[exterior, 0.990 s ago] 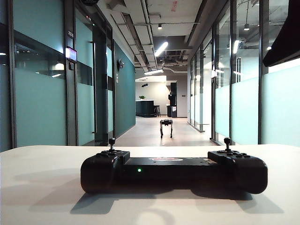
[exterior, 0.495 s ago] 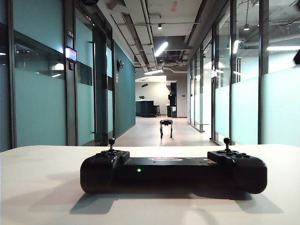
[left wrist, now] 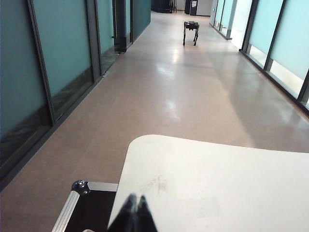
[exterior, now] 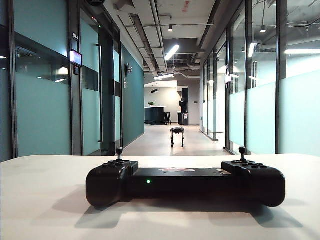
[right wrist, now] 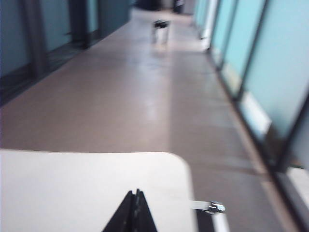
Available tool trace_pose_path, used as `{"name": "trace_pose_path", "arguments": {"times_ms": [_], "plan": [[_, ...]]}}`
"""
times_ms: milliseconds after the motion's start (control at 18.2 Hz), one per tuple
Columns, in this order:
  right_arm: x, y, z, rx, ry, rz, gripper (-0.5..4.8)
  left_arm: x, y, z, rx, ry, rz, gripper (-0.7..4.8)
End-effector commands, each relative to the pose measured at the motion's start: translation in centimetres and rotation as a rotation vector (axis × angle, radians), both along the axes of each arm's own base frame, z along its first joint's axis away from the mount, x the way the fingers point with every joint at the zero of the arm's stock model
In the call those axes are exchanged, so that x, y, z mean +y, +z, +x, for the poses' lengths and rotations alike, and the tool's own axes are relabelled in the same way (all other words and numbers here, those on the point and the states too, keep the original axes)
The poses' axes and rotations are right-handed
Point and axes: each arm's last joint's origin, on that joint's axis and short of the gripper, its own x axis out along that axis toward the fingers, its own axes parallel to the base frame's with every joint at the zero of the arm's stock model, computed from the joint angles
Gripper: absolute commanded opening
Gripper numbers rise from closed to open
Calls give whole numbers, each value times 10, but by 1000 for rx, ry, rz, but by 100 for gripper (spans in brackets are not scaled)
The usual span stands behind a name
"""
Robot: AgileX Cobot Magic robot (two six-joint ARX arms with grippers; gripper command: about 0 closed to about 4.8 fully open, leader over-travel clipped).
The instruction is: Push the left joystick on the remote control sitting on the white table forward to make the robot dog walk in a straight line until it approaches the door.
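Two grippers: left gripper (left wrist: 135,212) and right gripper (right wrist: 135,210) are seen closed, empty, over the white table (exterior: 45,200).
Remote control (exterior: 185,184): rested on the table, untouched.
Robot dog (exterior: 177,135): stood down the corridor.

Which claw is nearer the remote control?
Cannot tell. Left claw shut at the white table's left edge, right claw shut near its right corner; remote control sits mid-table, neither claw beside it.
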Motion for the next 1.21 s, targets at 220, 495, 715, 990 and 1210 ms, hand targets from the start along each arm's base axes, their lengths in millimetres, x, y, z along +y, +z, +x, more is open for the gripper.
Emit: {"name": "trace_pose_path", "arguments": {"times_ms": [220, 495, 715, 990, 1210], "plan": [[-2, -26, 3, -22, -31, 0, -5, 0, 2, 0, -11, -3, 2, -5], [-2, -40, 4, -69, -30, 5, -5, 0, 2, 0, -11, -3, 2, -5], [-1, -44, 5, -43, -2, 11, -5, 0, 2, 0, -11, -3, 2, -5], [1, -44, 5, -42, 71, 71, -5, 0, 2, 0, -11, -3, 2, -5], [0, -45, 5, -29, 65, 73, -5, 0, 2, 0, -11, -3, 2, -5]]}}
